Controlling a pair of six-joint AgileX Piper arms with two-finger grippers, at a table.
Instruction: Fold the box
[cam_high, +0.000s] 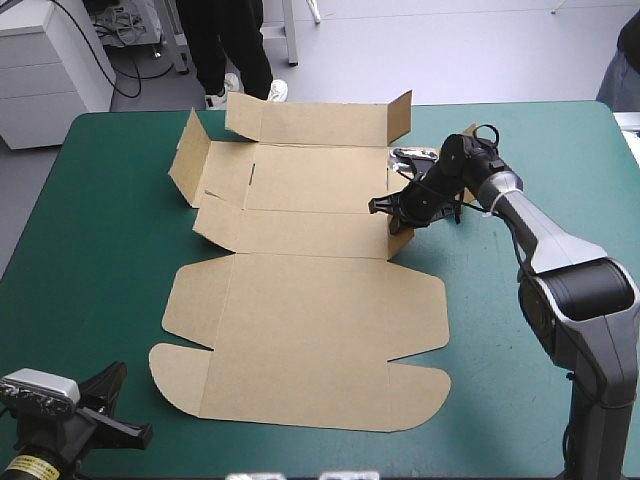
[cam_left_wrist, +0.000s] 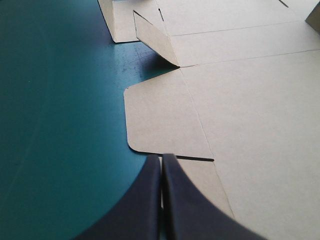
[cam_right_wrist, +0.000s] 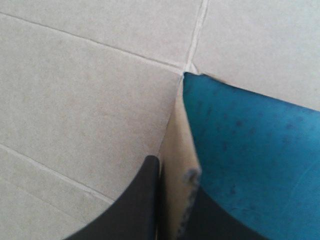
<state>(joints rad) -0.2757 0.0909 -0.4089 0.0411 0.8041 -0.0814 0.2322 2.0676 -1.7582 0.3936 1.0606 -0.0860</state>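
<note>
One brown box (cam_high: 310, 310), a cut sheet of board, lies in the middle of one teal-green table (cam_high: 90, 250). Its near half lies flat; at the far end the back wall and the left side flap stand raised. Two grippers are in view. The right gripper (cam_high: 395, 208) is at the sheet's right side, its black fingers (cam_right_wrist: 145, 200) all but closed, pinching one upright flap between them. The left gripper (cam_high: 108, 385) is at the table's near left corner, fingers (cam_left_wrist: 182, 200) pressed together, holding nothing.
</note>
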